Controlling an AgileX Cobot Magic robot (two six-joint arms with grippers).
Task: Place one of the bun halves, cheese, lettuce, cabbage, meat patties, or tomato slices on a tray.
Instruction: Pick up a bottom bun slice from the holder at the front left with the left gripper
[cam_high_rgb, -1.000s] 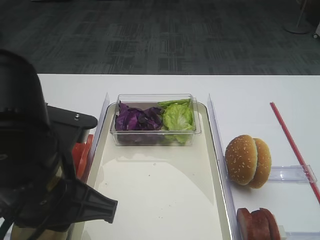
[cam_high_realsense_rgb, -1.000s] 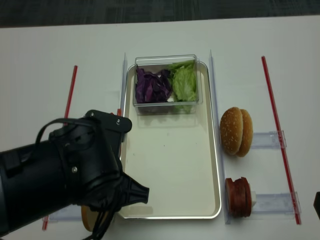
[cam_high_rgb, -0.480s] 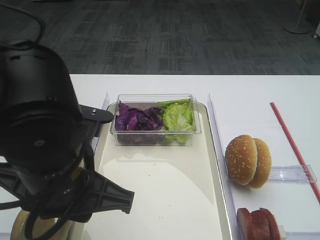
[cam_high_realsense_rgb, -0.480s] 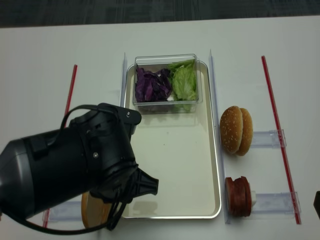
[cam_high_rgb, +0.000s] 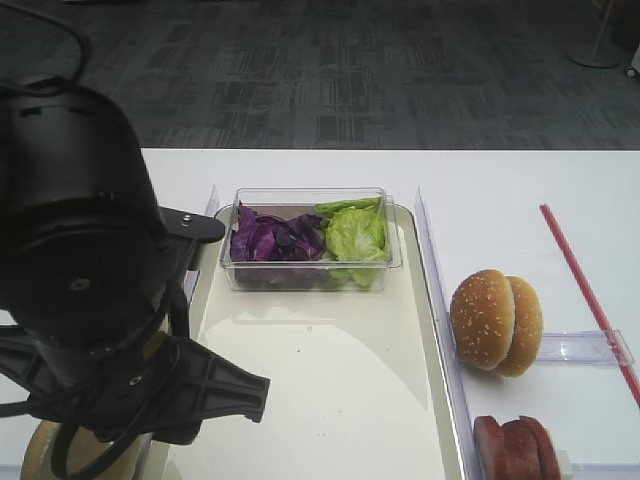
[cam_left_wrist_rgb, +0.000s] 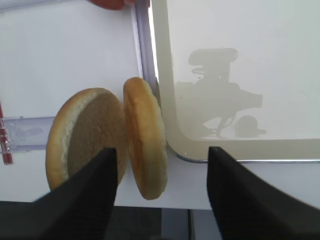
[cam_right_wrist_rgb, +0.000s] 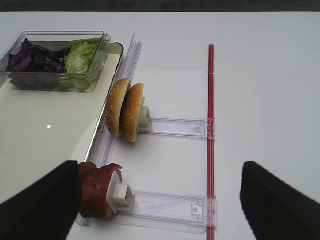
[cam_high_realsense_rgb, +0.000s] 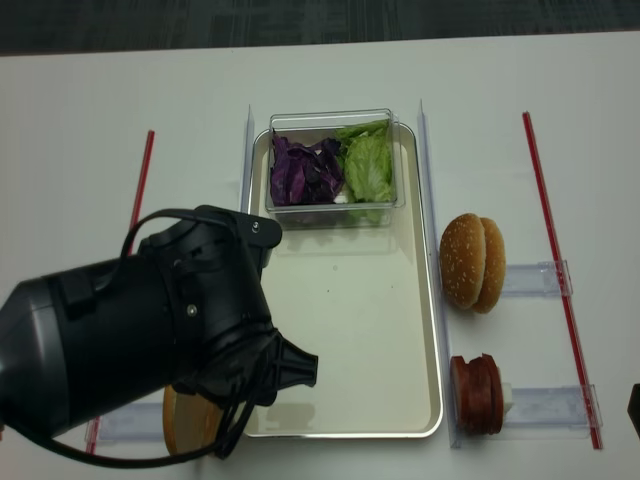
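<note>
Nearest, off the tray's near left corner, the two bun halves stood on edge on the table, side by side in their clear holder. The left gripper hovered over them with its jaws spread, one finger on either side of the right-hand half and touching neither; nothing was gripped. By the tray's near right corner the patties sat on edge in another holder, and farther along that side stood the sesame buns. The right gripper hung above the table on that side, spread wide and empty. The tray's floor was bare save for the clear box at its far end, holding cabbage on the left and lettuce on the right. I judged the task barely begun: no ingredient lay on the tray itself; gripping, lifting and placing a bun half all remained.
</note>
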